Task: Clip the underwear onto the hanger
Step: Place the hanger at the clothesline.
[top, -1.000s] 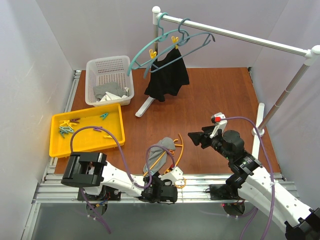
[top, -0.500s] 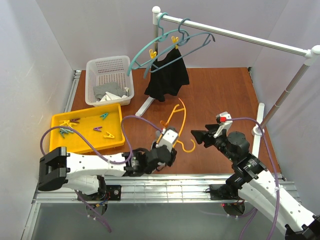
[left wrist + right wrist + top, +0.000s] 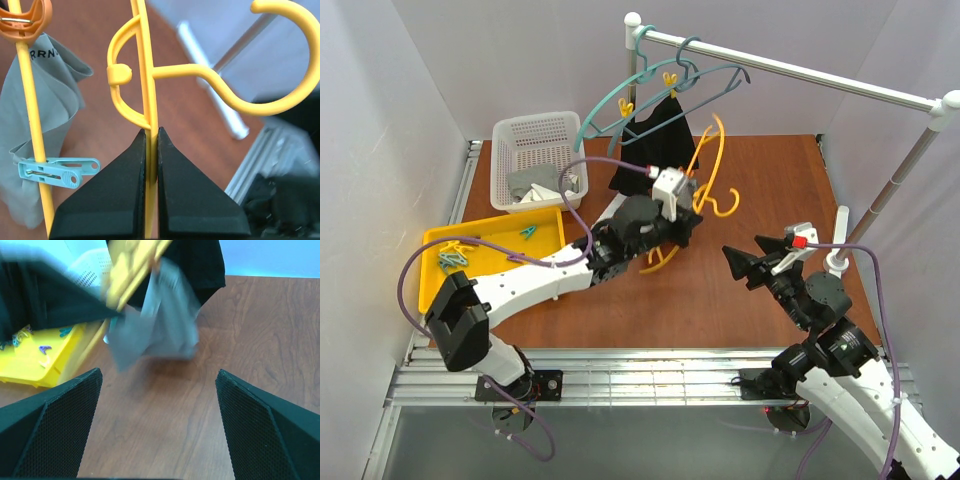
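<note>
A yellow tray (image 3: pixel 490 235) and a white basket (image 3: pixel 525 135) sit at the left of the worktop (image 3: pixel 760 190). The left arm stretches from its base up and rightward to mid-scene. Its left tool (image 3: pixel 151 132) is clenched on the hanger (image 3: pixel 145 60), which is raised off the worktop with the hook pointing right. The underwear (image 3: pixel 52 95) hangs from the hanger's bar, pinned by a blue clothespin (image 3: pixel 57 169) and an orange clip (image 3: pixel 30 15). Further right, the right arm is bent low and the right tool (image 3: pixel 752 262) faces the garment, spread wide and holding nothing.
</note>
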You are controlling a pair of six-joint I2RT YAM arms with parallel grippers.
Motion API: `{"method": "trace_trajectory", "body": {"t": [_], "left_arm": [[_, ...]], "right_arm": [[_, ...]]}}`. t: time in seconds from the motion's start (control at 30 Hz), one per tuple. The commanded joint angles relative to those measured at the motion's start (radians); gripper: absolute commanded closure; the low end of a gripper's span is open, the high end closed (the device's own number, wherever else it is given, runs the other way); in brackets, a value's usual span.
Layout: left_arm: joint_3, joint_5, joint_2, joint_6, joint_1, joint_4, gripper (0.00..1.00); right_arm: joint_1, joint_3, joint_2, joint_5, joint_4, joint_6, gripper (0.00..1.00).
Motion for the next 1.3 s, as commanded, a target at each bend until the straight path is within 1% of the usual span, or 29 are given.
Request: {"method": "trace_trajectory", "body": {"t": [0.0, 0.03, 0.1, 0.17, 0.23, 0.27, 0.3, 0.47, 0.53, 0.63, 0.87, 1.13, 1.27], "left_arm": [[0.133, 0.199, 0.032, -0.033, 0.063, 0.058, 1.00], [0.162, 0.204, 0.041, -0.044, 0.064, 0.060, 1.00], [0.168, 0.253, 0.060, -0.088, 0.067, 0.112, 1.00], [0.170, 0.296, 0.064, -0.125, 0.078, 0.164, 1.00], [0.171, 0.336, 0.064, -0.171, 0.083, 0.179, 1.00], [0.168, 0.347, 0.063, -0.188, 0.083, 0.202, 1.00], [0.147, 0.362, 0.052, -0.226, 0.083, 0.219, 1.00], [0.067, 0.420, 0.009, -0.325, 0.083, 0.337, 1.00], [0.029, 0.440, -0.011, -0.364, 0.083, 0.371, 1.00], [0.004, 0.450, -0.017, -0.383, 0.083, 0.399, 1.00], [-0.053, 0.479, -0.028, -0.444, 0.083, 0.517, 1.00], [-0.065, 0.497, -0.014, -0.464, 0.083, 0.564, 1.00], [-0.068, 0.514, -0.003, -0.484, 0.083, 0.601, 1.00]], "right_arm": [[-0.003, 0.014, -0.020, -0.010, 0.002, -0.029, 0.16], [-0.003, -0.003, -0.024, -0.042, 0.029, -0.031, 0.17], [-0.004, -0.023, -0.031, -0.082, 0.067, -0.020, 0.18], [-0.004, -0.059, -0.038, -0.149, 0.143, -0.012, 0.19], [-0.003, -0.084, -0.043, -0.203, 0.219, -0.014, 0.20], [-0.004, -0.096, -0.046, -0.248, 0.285, -0.011, 0.20], [-0.003, -0.107, -0.041, -0.262, 0.308, -0.012, 0.20], [-0.004, -0.122, -0.009, -0.337, 0.465, -0.014, 0.22], [-0.003, -0.121, 0.011, -0.349, 0.489, -0.011, 0.23], [-0.003, -0.130, 0.046, -0.394, 0.558, 0.011, 0.24], [-0.004, -0.152, 0.127, -0.426, 0.623, 0.038, 0.27], [-0.004, -0.142, 0.172, -0.434, 0.632, 0.034, 0.28], [-0.003, -0.150, 0.216, -0.464, 0.683, 0.044, 0.30]]}}
